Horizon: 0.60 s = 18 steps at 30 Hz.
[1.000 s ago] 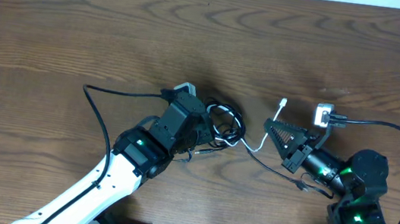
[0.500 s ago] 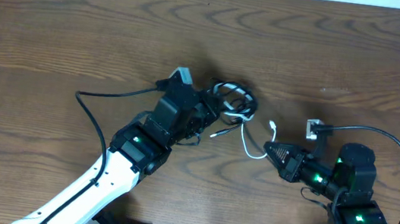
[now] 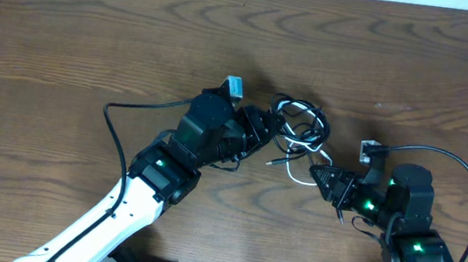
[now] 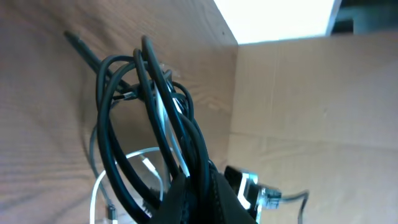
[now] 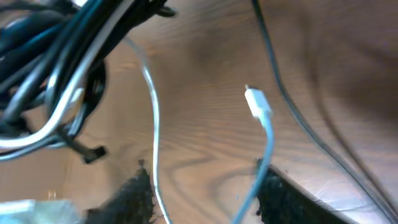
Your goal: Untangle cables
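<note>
The tangled cables (image 3: pixel 299 123) form a knot of black loops with a white cord (image 3: pixel 302 177) trailing out to the lower right. My left gripper (image 3: pixel 269 135) is shut on the black loops, which rise from its jaws in the left wrist view as a cable bundle (image 4: pixel 155 112). My right gripper (image 3: pixel 318 173) sits just right of the knot. In the right wrist view this right gripper (image 5: pixel 205 199) is open, with two strands of the white cord (image 5: pixel 152 118) running loose between its fingers (image 5: pixel 134 193). The cord's white plug (image 5: pixel 256 104) hangs above the wood.
Thick black arm wires arc over the table at the left wire (image 3: pixel 124 113) and the right wire (image 3: pixel 462 168). A cardboard wall (image 4: pixel 298 112) stands beyond the table's far edge. The wooden tabletop (image 3: pixel 94 33) stretches left and behind.
The left gripper has carried the black bundle up and to the right. The right gripper has opened and let go of the white cord, which now lies loose between its fingers.
</note>
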### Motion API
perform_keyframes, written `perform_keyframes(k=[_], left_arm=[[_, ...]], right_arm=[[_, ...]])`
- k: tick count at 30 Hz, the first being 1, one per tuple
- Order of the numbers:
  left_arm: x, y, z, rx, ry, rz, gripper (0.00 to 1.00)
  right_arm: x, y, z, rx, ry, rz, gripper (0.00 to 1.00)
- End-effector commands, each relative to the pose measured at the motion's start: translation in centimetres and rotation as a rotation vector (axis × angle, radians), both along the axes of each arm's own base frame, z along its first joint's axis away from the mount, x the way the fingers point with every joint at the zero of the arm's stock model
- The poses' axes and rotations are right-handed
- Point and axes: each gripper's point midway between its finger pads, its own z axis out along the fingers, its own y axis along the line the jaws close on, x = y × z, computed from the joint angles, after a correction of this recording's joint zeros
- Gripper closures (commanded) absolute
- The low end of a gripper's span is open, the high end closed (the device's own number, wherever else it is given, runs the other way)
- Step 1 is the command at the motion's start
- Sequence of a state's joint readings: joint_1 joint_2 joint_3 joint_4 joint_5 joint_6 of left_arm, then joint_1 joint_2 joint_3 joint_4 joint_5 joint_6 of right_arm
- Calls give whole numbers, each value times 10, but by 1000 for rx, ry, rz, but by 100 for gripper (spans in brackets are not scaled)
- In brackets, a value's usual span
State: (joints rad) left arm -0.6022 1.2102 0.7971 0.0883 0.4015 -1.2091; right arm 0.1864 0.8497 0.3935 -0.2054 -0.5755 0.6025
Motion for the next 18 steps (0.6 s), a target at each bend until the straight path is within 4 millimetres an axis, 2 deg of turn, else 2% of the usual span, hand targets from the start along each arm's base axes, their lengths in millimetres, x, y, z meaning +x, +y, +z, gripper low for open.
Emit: perform_keyframes(k=[1,4,6,9,15,18], left_arm=[[-3,-6,13,86,-204,-126,92],[-5,-8,14,122,-275,-171,86],[-5,-8,15,161,-344,-199,86],[-7,-9,16,249,-494,-278,92],[-32,-23,21,289,-746,-517,92],[-44,-27,22,288,-842,-612,93]], right_arm=[[13,-15,-4,-101,-51,-58,41],[21,-28,-7,-156,-59,-129,38],[26,-38,-10,-197,-63,-182,35],[30,-49,-11,-238,-70,-235,29],[36,-49,-3,-231,-110,-241,22],[37,-49,2,-225,-127,-246,25]])
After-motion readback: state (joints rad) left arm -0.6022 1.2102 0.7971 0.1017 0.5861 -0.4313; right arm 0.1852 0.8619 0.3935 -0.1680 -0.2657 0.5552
